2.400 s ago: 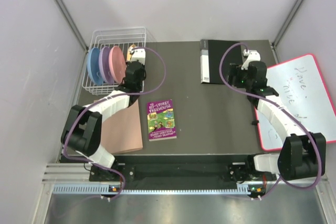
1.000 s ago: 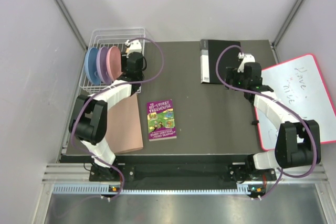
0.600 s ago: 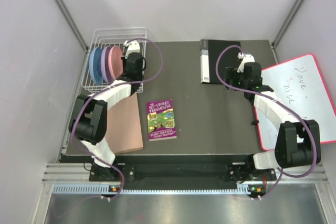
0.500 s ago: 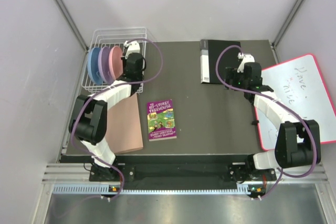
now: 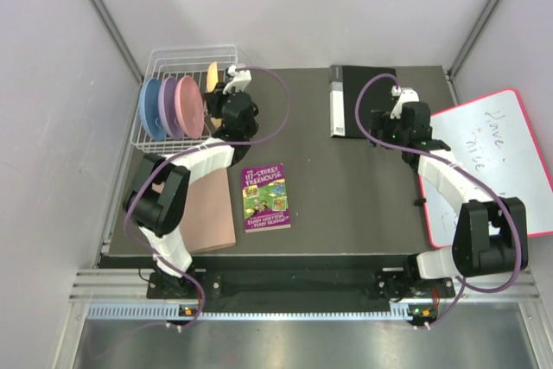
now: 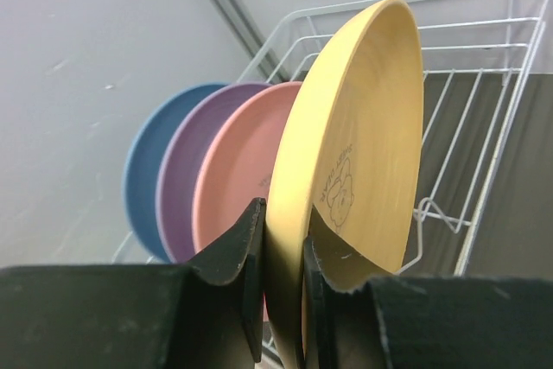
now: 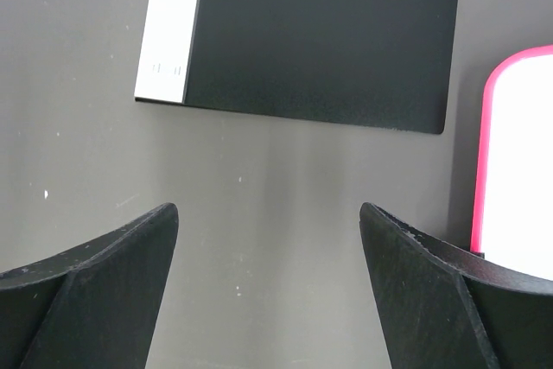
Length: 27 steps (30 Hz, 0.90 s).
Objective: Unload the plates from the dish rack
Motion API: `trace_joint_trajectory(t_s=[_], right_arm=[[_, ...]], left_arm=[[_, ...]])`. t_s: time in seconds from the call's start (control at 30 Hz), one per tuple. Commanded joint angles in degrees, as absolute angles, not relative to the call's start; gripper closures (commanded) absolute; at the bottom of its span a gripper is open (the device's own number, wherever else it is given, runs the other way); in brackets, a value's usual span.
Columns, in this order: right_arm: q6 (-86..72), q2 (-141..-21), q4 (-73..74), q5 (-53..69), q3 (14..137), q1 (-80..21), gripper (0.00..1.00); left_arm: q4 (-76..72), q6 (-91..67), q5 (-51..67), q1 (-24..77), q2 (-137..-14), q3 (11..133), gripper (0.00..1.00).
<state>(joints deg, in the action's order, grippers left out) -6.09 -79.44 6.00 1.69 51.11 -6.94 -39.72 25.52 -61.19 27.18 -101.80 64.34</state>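
My left gripper [image 6: 282,248] is shut on the rim of the yellow-orange plate [image 6: 363,136] and holds it on edge by the right side of the white wire dish rack [image 6: 484,84]. In the top view the yellow-orange plate [image 5: 212,76] shows edge-on beside the left gripper [image 5: 223,91]. The pink plate [image 5: 192,105], purple plate [image 5: 171,103] and light blue plate [image 5: 152,107] stand upright in the dish rack [image 5: 173,65]; they also show in the left wrist view: pink [image 6: 238,170], purple [image 6: 186,179], blue [image 6: 147,166]. My right gripper [image 7: 268,222] is open and empty above the mat.
A black-and-white book [image 5: 359,99] lies at the back. A purple book [image 5: 264,196] lies mid-table, a tan board [image 5: 206,213] at the left. A pink-framed whiteboard [image 5: 488,162] lies at the right.
My left gripper has moved up, and the yellow-orange plate now shows in its grip. The right arm has stayed still since a second ago.
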Motion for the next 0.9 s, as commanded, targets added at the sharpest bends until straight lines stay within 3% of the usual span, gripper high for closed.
trace_joint_trajectory(t_s=[0.0, 0.07, 0.17, 0.33, 0.63, 0.77, 0.87], right_arm=[[-6.24, -77.96, 5.8, 2.29, 54.4, -6.77, 0.13], [-6.59, -76.56, 6.15, 2.63, 54.49, -6.77, 0.13], [-7.29, -74.36, 6.15, 3.25, 54.4, -6.77, 0.13], [-8.87, -70.85, 7.29, 5.8, 54.32, -6.86, 0.13], [-17.13, -63.99, 3.09, 20.64, 49.31, -6.77, 0.16], [-23.37, -62.14, -3.94, 27.15, 43.96, -6.77, 0.17], [-26.01, -61.79, -6.77, 30.23, 41.84, -6.86, 0.17]], left_arm=[[-42.22, 29.9, -67.94, 27.77, -97.57, 65.3, 1.0], [-26.73, 20.37, -64.37, 28.12, -93.71, 68.09, 1.0], [-16.29, 9.98, -60.57, 28.21, -89.13, 70.83, 1.0], [3.65, -3.76, -43.8, 28.3, -83.08, 74.53, 1.0], [-0.08, -27.12, -1.73, 28.39, -76.47, 64.36, 1.0], [-9.38, -34.25, 8.15, 29.09, -77.25, 59.07, 1.0], [-11.51, -36.29, 9.06, 31.01, -77.87, 56.69, 1.0]])
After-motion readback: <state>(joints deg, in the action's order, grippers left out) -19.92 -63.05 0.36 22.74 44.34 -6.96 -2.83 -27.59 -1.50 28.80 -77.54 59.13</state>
